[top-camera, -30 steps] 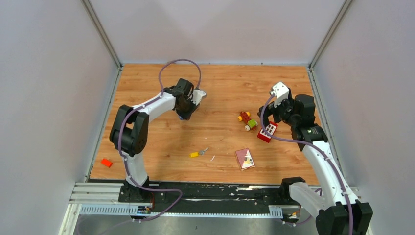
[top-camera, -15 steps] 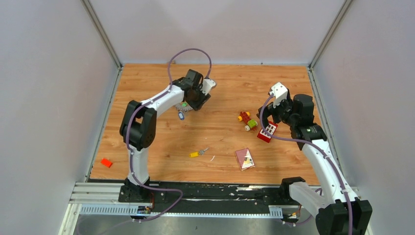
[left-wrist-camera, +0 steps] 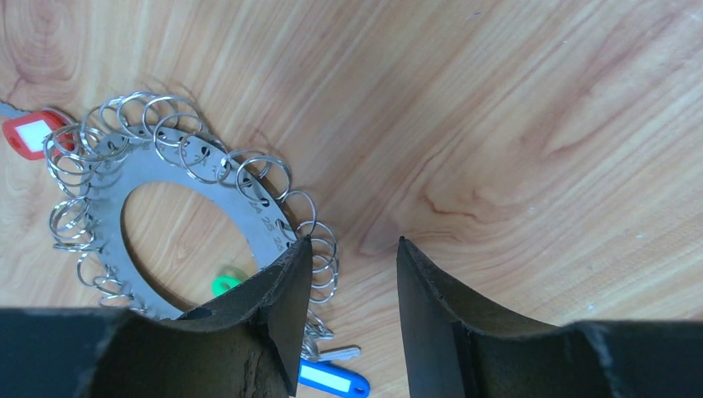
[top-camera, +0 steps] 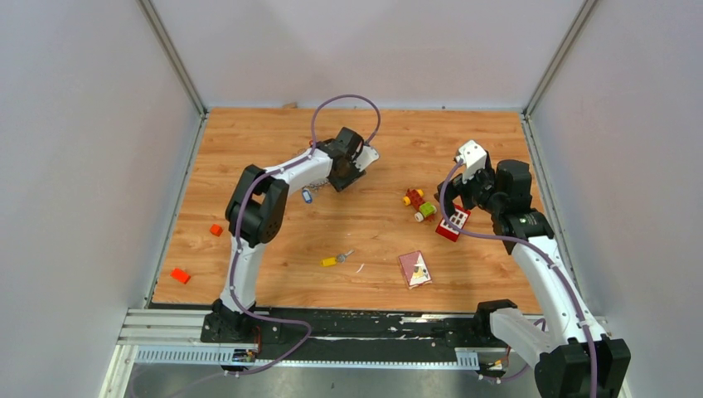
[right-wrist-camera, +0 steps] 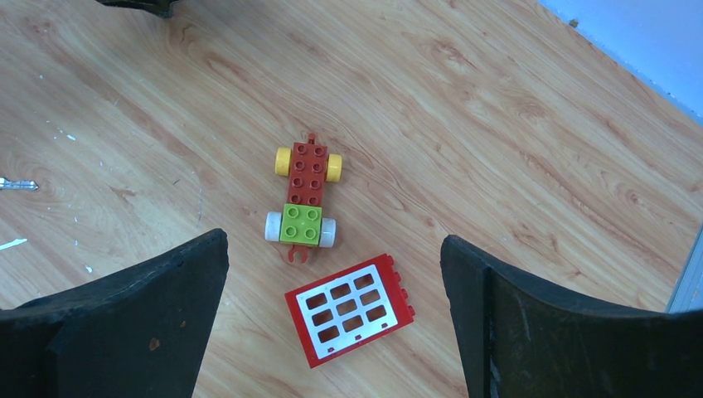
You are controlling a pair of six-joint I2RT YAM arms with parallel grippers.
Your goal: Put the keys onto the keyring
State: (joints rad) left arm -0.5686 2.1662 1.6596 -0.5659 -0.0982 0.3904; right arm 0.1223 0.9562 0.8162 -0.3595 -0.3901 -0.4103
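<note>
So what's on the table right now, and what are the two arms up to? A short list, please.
Left end effector: open, empty, at the edge of the keyring
Right end effector: open, empty, raised near the toy car
Loose on table: yellow key
By the keyring: red tag, green tag, blue tag
Beside toy car: red window block

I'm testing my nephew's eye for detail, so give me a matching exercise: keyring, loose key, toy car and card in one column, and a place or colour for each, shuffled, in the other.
Things:
1. keyring
2. loose key
3. toy car
4. card

Place or colour:
A. pink
B. yellow head
C. below the right gripper
D. by the left gripper

Pairs: 1-D, 2-B, 3-C, 4-A
</note>
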